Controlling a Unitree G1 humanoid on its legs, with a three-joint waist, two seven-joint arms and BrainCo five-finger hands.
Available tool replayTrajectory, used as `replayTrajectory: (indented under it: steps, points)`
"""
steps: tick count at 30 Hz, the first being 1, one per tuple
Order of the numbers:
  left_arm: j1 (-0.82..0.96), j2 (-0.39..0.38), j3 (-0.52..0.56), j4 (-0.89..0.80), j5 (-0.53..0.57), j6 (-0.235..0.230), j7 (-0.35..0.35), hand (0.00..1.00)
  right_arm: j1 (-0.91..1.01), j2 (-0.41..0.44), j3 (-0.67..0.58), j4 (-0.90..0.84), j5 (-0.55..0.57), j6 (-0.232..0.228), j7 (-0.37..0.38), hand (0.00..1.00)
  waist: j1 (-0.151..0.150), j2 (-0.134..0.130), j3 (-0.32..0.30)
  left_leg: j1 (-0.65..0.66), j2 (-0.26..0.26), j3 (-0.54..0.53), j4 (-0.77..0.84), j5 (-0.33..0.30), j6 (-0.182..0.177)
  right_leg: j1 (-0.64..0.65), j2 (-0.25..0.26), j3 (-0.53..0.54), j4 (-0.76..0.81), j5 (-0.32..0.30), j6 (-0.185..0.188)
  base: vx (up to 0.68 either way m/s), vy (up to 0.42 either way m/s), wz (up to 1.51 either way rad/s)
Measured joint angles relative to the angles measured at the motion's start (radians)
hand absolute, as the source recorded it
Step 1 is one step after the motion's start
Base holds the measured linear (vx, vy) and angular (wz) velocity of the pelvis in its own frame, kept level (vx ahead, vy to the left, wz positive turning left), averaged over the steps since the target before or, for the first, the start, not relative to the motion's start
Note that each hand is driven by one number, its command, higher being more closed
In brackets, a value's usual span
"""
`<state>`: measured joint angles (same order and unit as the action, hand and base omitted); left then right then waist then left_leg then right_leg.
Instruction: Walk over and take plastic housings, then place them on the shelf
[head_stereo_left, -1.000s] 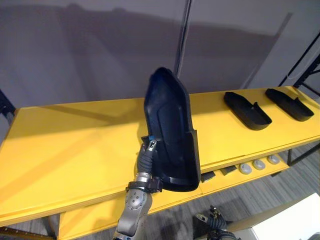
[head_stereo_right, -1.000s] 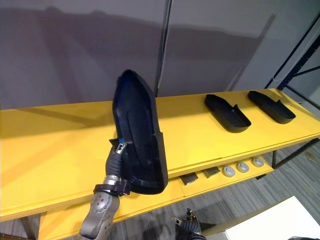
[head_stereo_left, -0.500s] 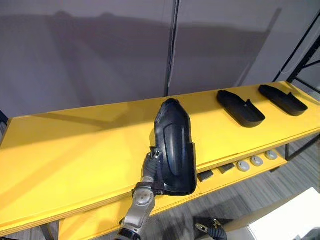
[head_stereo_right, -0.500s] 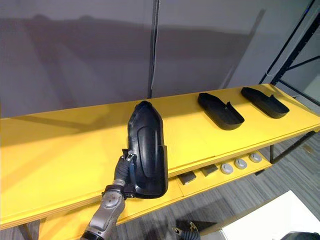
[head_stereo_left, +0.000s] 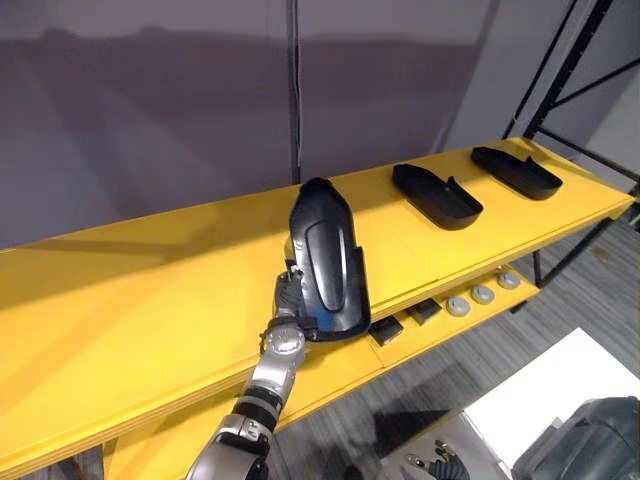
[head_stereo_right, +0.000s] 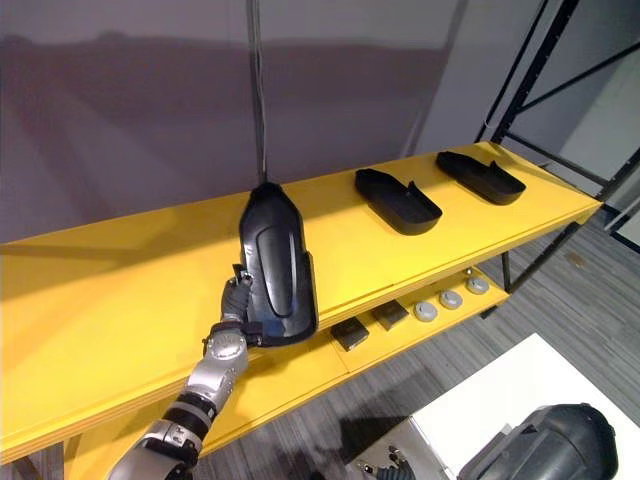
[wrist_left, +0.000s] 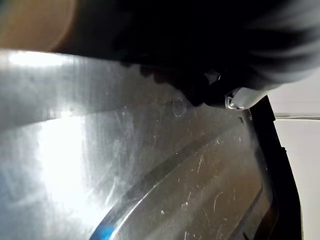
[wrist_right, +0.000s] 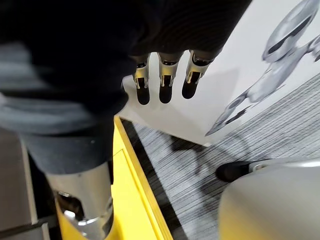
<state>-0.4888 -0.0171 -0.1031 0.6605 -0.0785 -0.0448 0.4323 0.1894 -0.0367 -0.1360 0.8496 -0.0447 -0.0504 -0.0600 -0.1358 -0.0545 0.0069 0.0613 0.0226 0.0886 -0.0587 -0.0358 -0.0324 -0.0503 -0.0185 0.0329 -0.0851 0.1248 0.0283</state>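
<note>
Left hand (head_stereo_left: 290, 296) clasping a black plastic housing (head_stereo_left: 326, 258) on the yellow shelf (head_stereo_left: 130, 300)

At the centre of the left eye view the hand's fingers curl round the housing's left rim near its close end. The housing lies lengthwise on the shelf top, its close end at the front edge, its narrow tip pointing to the wall. Toward the upper right, well apart, two more housings (head_stereo_left: 436, 196) lie on the same board. On the lower tier at lower right sit round grey parts (head_stereo_left: 483, 295) and dark blocks (head_stereo_left: 386, 331). The right hand (wrist_right: 160, 84) hangs loose-fingered – holding nothing – over a white panel (wrist_right: 240, 60) and grey floor (wrist_right: 195, 170).
</note>
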Motion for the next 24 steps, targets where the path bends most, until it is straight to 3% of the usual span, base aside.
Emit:
replayTrajectory:
  steps: [4, 11, 12, 24]
  points:
    - [-0.057, 0.012, 0.043, 0.036, -0.022, 0.002, 0.022, 1.0, -0.006, -0.002, 0.0, 0.0, 0.0, 0.0, 0.0, 0.0, -0.017, 0.005, 0.006, 0.015, 0.003, 0.02, -0.009, 0.003, 0.004, -0.002, 0.006, 0.016, 0.0, 0.0, 0.0, 0.09, 0.012, -0.14]
    - [-0.126, 0.017, 0.09, 0.081, -0.095, 0.008, 0.042, 1.0, -0.015, -0.003, 0.0, -0.001, 0.0, 0.0, 0.0, 0.0, -0.021, 0.007, 0.025, 0.015, 0.003, 0.024, -0.009, 0.001, 0.001, -0.004, 0.005, 0.021, 0.0, 0.0, 0.0, 0.0, 0.001, -0.01]
    - [-0.131, 0.017, 0.091, 0.086, -0.095, 0.009, 0.041, 0.0, -0.017, -0.004, 0.0, -0.002, 0.0, 0.0, 0.0, 0.0, -0.021, 0.007, 0.028, 0.014, 0.003, 0.026, -0.009, 0.001, 0.0, -0.004, 0.006, 0.023, 0.0, 0.0, 0.0, -0.03, -0.007, -0.03]
    - [-0.187, -0.021, 0.118, 0.112, -0.119, 0.019, 0.039, 0.0, -0.027, -0.003, -0.001, -0.012, 0.0, 0.0, 0.001, 0.0, -0.02, 0.011, 0.034, 0.01, 0.006, 0.044, -0.011, -0.001, -0.003, -0.017, 0.01, 0.036, 0.0, 0.001, -0.001, 0.0, -0.004, -0.04]
